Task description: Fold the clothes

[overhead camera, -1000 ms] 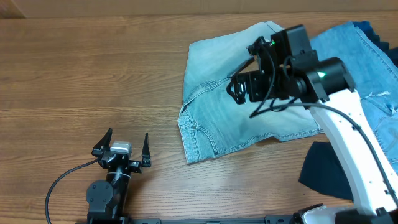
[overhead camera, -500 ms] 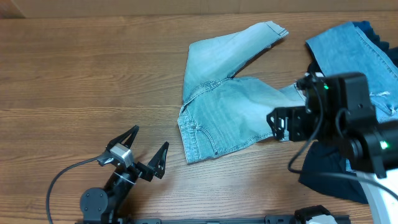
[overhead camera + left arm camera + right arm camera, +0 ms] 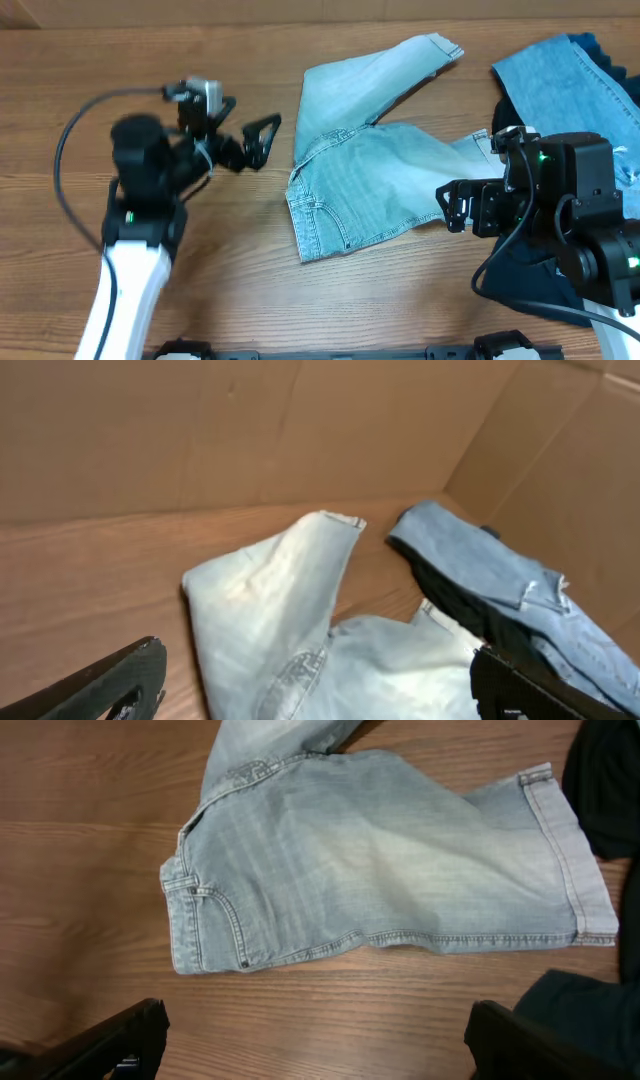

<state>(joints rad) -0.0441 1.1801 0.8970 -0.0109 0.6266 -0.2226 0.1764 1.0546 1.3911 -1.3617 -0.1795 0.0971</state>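
Observation:
The clothes lie on the wooden table. Pale light-blue denim shorts [image 3: 370,170] are spread flat, with one leg angled toward the back; they also show in the left wrist view [image 3: 290,610] and the right wrist view [image 3: 380,850]. Medium-blue jeans [image 3: 570,80] lie at the back right. Dark navy cloth [image 3: 585,1010] sits at the front right, mostly under my right arm. My left gripper [image 3: 262,140] hangs open just left of the shorts' waistband. My right gripper [image 3: 448,207] is open and empty by the shorts' right leg hem, over bare wood.
Cardboard walls [image 3: 250,430] stand behind and to the right of the table. The left arm's black cable [image 3: 75,130] loops over the wood at the left. Bare table [image 3: 150,60] stretches left of the shorts.
My left arm has swung up from the table's front edge to just left of the shorts. My right arm has drawn back from above the shorts toward the front right.

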